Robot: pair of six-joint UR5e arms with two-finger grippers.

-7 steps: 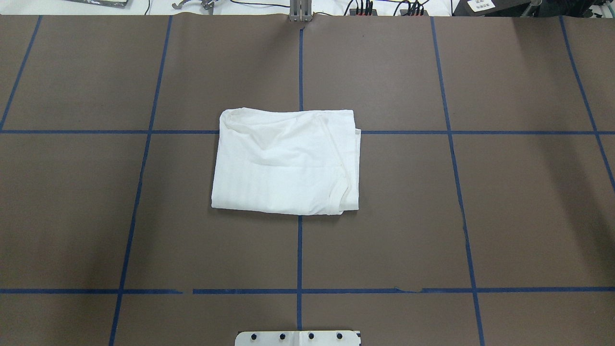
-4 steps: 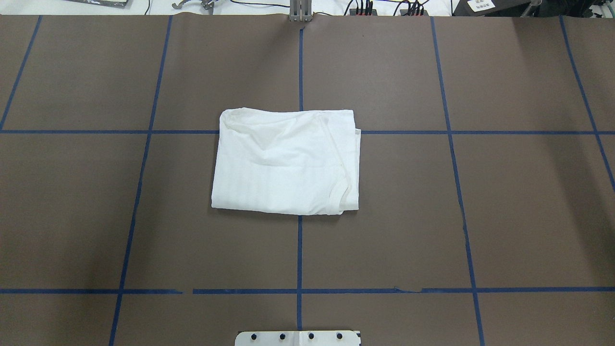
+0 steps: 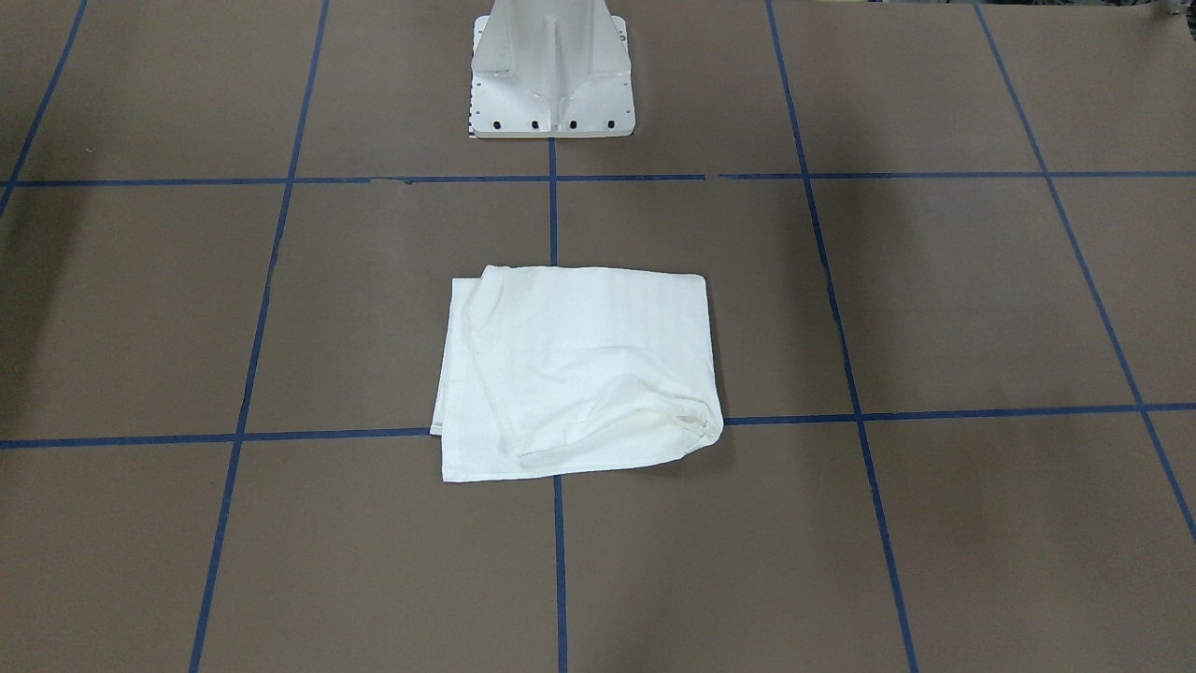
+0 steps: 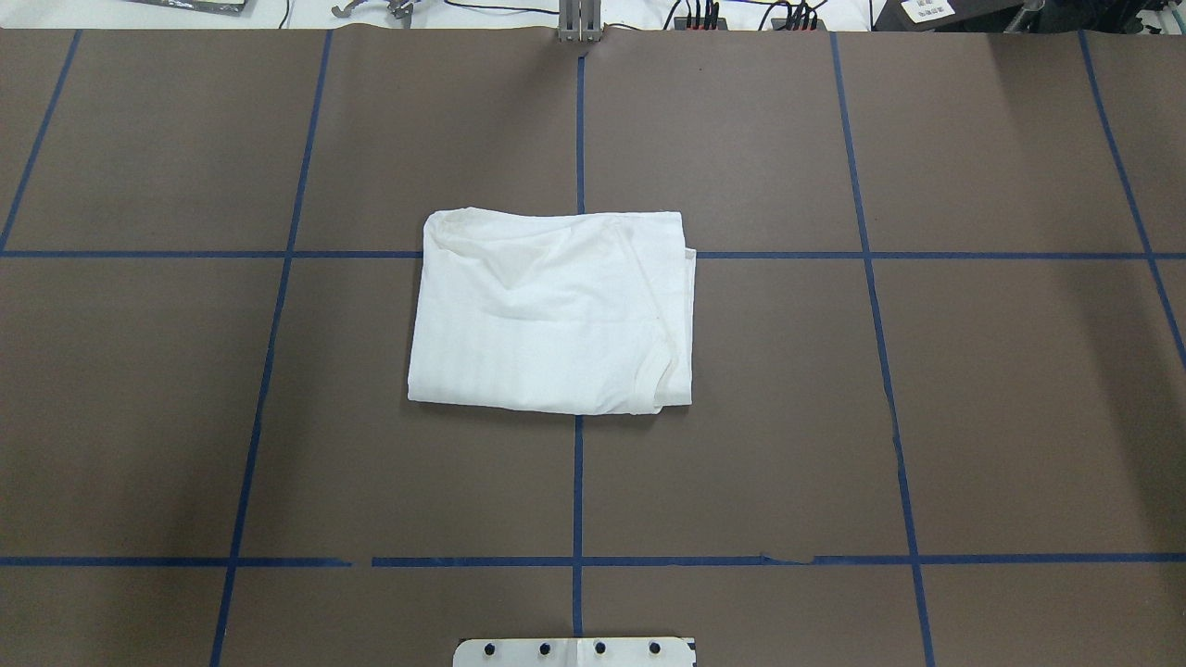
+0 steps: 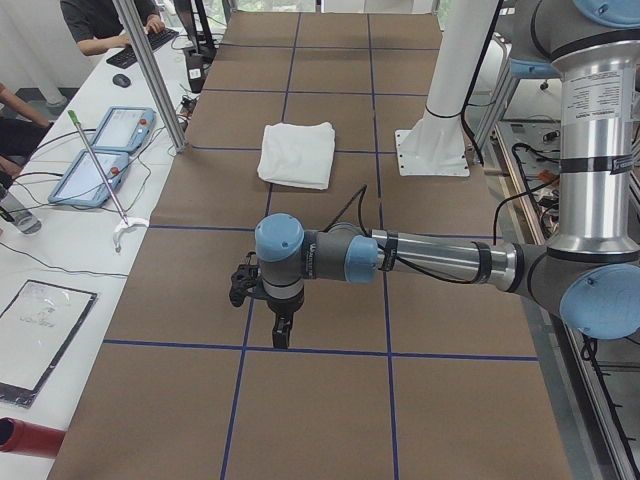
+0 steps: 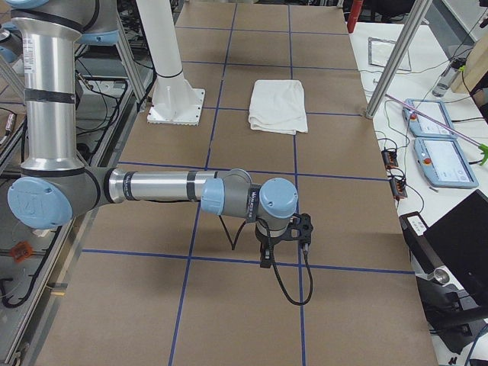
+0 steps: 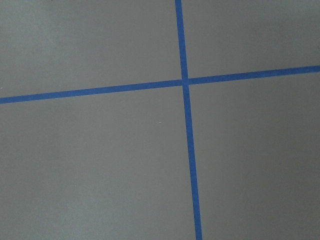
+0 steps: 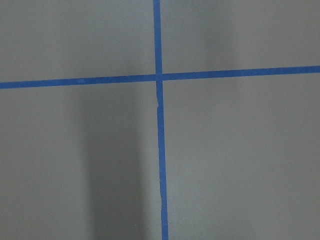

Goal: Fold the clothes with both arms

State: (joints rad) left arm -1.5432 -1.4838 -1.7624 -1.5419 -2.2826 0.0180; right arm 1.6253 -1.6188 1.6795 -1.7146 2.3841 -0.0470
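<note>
The clothes (image 4: 547,315) lie as one white folded rectangle at the table's middle, collar edge toward the right in the overhead view; they also show in the front view as a folded shirt (image 3: 579,369) and small in both side views. No arm touches them. My left gripper (image 5: 283,325) hangs point-down over the brown surface far from the shirt (image 5: 297,153), seen only from the left end, so I cannot tell its state. My right gripper (image 6: 265,255) hangs likewise at the other end, well apart from the shirt (image 6: 278,105); I cannot tell its state either. Both wrist views hold only brown table and blue tape.
The white pedestal base (image 3: 551,75) stands behind the shirt on the robot's side. Blue tape lines (image 4: 577,482) grid the brown table. A side bench carries tablets (image 5: 100,150), cables and a metal post (image 5: 150,70); a seated person (image 5: 100,20) is at its far end.
</note>
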